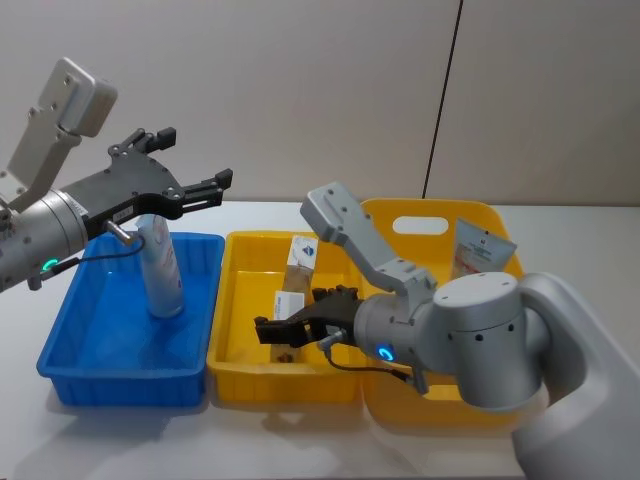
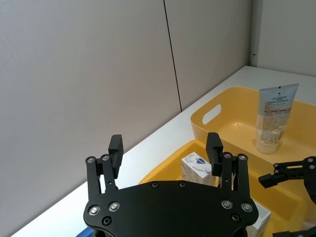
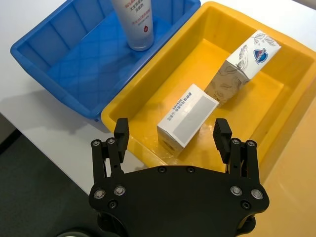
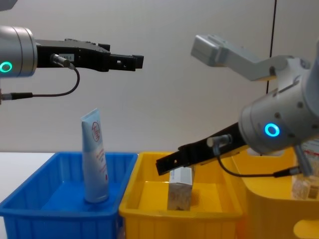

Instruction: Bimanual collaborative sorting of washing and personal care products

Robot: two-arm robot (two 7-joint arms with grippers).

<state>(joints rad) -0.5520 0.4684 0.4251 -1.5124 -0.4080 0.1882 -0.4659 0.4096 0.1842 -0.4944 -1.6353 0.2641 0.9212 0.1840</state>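
Bench [image 1: 120, 440], yellow bin [image 1: 226, 300]: your right gripper [image 1: 268, 331], jaws spread, above its flat carton [image 3: 187, 116], likely lower-and-pinch next; left gripper [image 1: 198, 157], jaws spread, high leftward.

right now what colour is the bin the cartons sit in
Yellow bin, clearest in right wrist view.

Nothing is reading clearly.
Squeeze tube [image 3: 137, 24] is showing illegible red print; leaning carton [image 3: 242, 69] is showing a blue shield emblem, wording unreadable.
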